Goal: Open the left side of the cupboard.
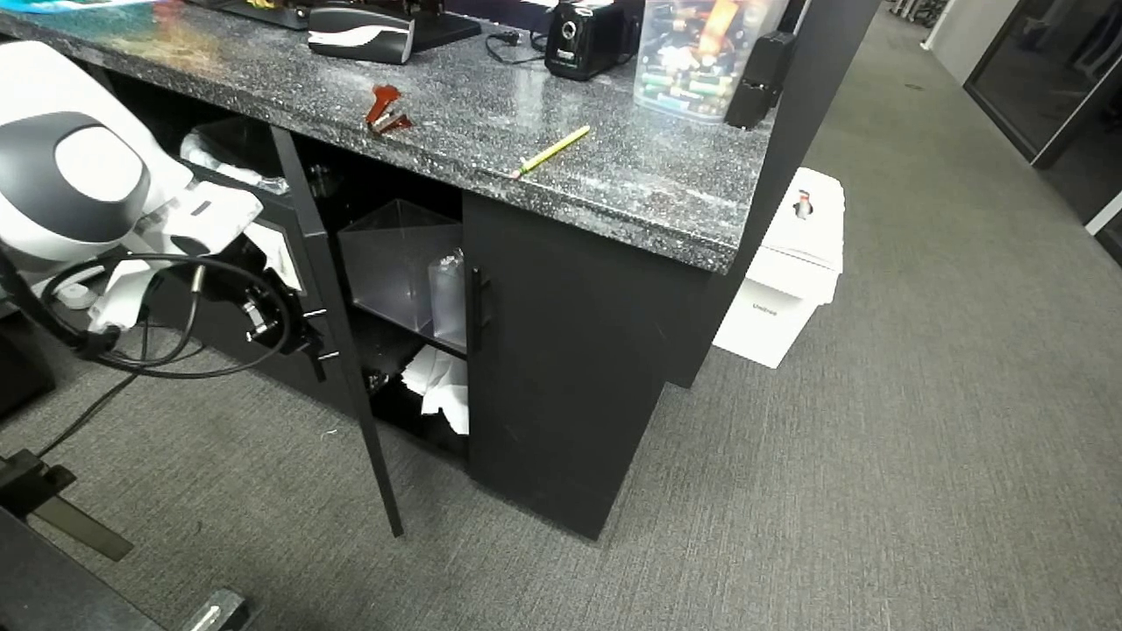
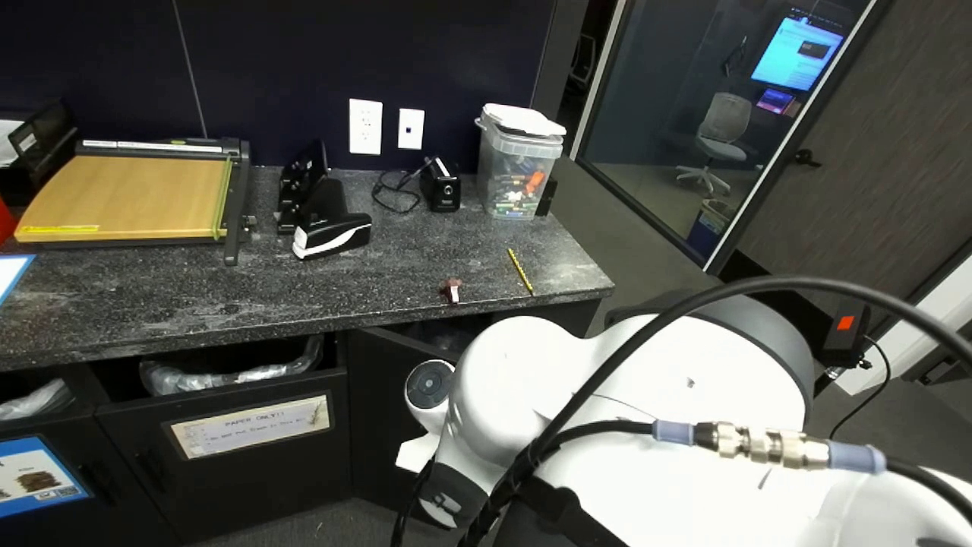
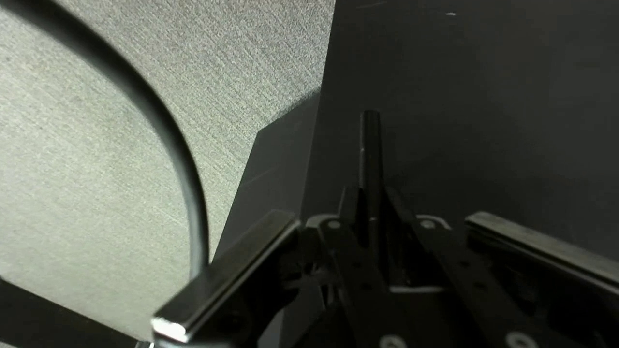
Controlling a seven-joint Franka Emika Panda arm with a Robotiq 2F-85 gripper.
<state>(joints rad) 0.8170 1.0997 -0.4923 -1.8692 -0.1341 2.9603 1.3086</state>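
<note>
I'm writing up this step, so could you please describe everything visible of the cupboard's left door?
The cupboard's left door is a flat, matte-black panel with small pale marks; its material is unclear. It stands upright and open, nearly edge-on in an exterior view, baring a shelved translucent box. Near its free edge, the wrist view shows a slim black bar handle, clasped by the gripper.

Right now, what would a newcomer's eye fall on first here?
The white arm, filling the lower right of an exterior view. Then the open left door of the cupboard, with the gripper clamped on its handle. On the granite top, the yellow pencil stands out.
</note>
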